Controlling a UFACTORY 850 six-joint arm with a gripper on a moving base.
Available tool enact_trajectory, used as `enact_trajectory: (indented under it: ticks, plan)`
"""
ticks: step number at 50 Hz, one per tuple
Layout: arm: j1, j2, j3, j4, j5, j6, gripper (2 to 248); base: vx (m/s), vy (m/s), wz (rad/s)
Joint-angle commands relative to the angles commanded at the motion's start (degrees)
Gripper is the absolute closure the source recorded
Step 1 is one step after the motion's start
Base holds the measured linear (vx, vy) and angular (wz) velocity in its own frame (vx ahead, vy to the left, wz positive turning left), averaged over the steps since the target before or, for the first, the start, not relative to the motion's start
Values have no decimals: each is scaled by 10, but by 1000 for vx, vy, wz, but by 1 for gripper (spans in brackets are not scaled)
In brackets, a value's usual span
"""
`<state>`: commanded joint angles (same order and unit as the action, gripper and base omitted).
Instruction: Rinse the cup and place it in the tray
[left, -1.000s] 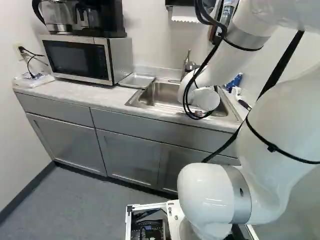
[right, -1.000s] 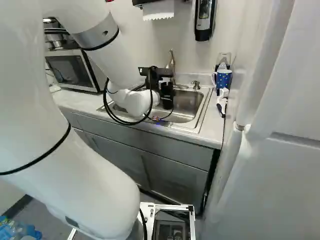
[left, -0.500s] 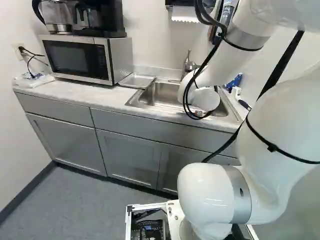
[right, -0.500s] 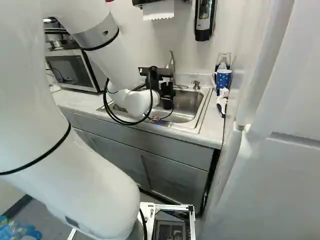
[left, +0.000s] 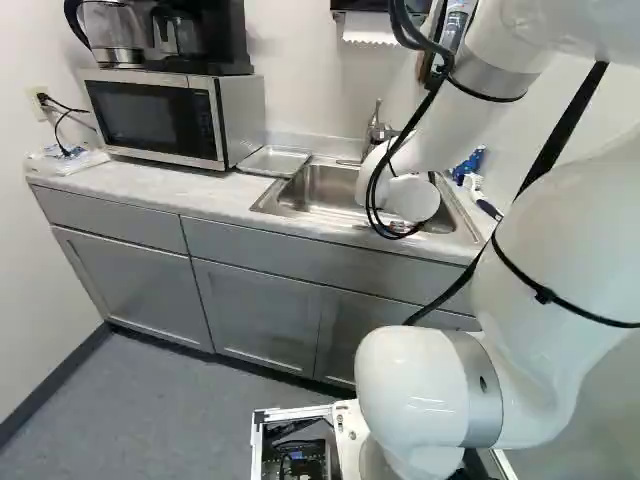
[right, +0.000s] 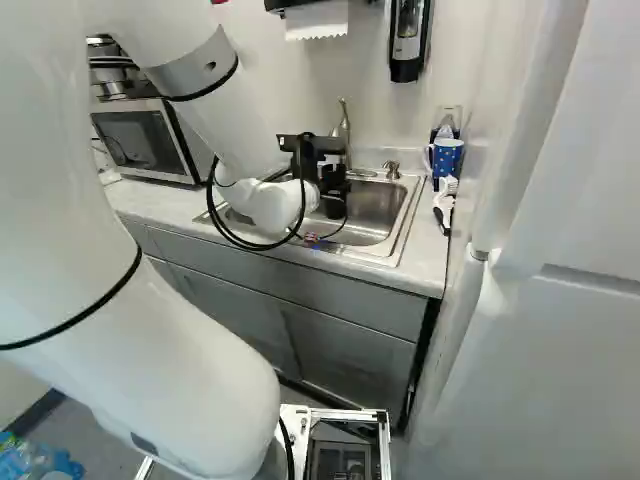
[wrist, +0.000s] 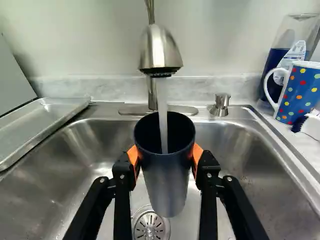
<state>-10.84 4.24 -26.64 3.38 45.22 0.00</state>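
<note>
Bright, diffuse light falls from above, leaving the near arm (left: 415, 375) almost flat white and the cabinets (left: 258, 310) dimmer below the pale counter (left: 150, 190). Soft glare streaks the sink (wrist: 250, 155) and gleams on the faucet (wrist: 159, 47); deep shadow fills the cup (wrist: 167, 172).

You see a dark slate-blue cup (wrist: 167, 182), orange pads (wrist: 198, 156) on your black tool (right: 334, 196), and a blue mug (wrist: 302, 91) with multicoloured dots.

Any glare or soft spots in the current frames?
Wrist view: bright reflections on the sink floor, dark interior in the cup. Left base view: highlights on the arm's white shell. Right base view: bottles at the foot look soft.
</note>
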Motion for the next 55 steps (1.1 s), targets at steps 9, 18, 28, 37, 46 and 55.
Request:
enact_trajectory:
  ticks: [9, 18, 28, 37, 46, 55]
  plan:
    - [0, 0, 0, 0, 0, 0, 128, 0, 0, 0]
    - [0, 0, 0, 0, 0, 0, 128, 0, 0, 0]
    - [0, 0, 0, 0, 0, 0, 128, 0, 0, 0]
    - [0, 0, 0, 0, 0, 0, 128, 0, 0, 0]
    - [0, 0, 0, 0, 0, 0, 128, 0, 0, 0]
    - [0, 0, 0, 0, 0, 0, 128, 0, 0, 0]
